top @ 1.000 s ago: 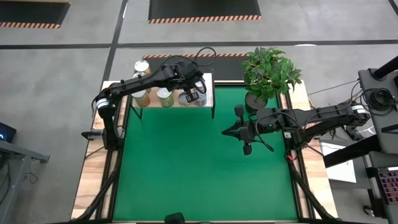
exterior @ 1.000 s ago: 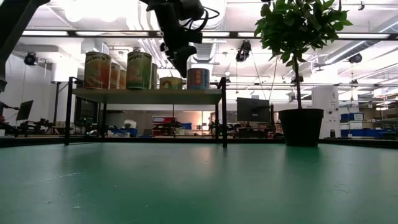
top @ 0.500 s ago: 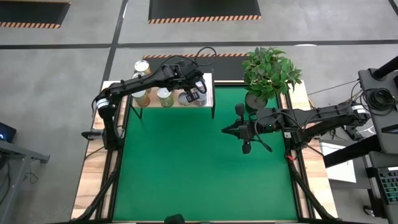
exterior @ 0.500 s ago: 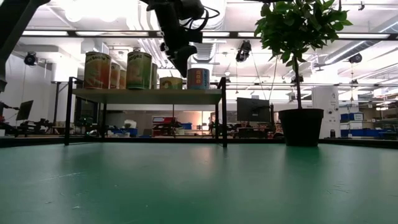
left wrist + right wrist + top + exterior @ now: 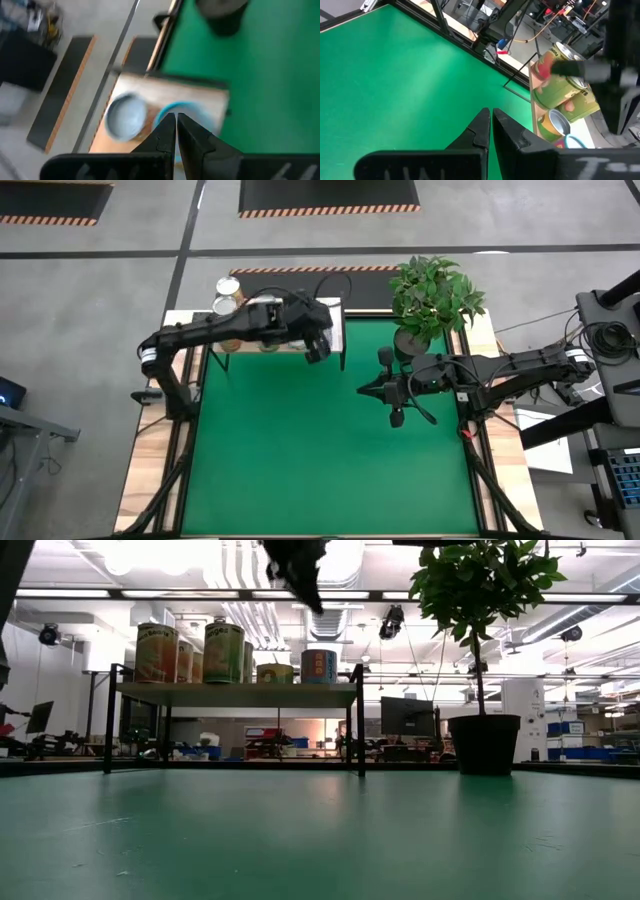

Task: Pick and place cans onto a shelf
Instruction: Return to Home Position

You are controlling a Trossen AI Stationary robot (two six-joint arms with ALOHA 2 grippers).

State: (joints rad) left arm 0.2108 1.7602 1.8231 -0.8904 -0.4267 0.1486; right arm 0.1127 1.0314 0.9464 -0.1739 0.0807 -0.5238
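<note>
The shelf stands at the mat's far left on thin black legs. Several cans stand upright on its plank: tall ones and short ones. My left gripper hangs shut and empty above the shelf's near right part. In the left wrist view its fingertips sit over a silver-topped can and a blue-rimmed can. My right gripper waits shut and empty over the mat, right of centre.
A potted plant in a dark pot stands at the mat's far right, close to my right arm. Two of the cans stand on the shelf's far left end. The green mat stretches toward the near edge.
My left gripper has risen from just above the short cans on the shelf and drawn back toward the table's near edge, staying shut and empty. The cans have stayed where they were.
</note>
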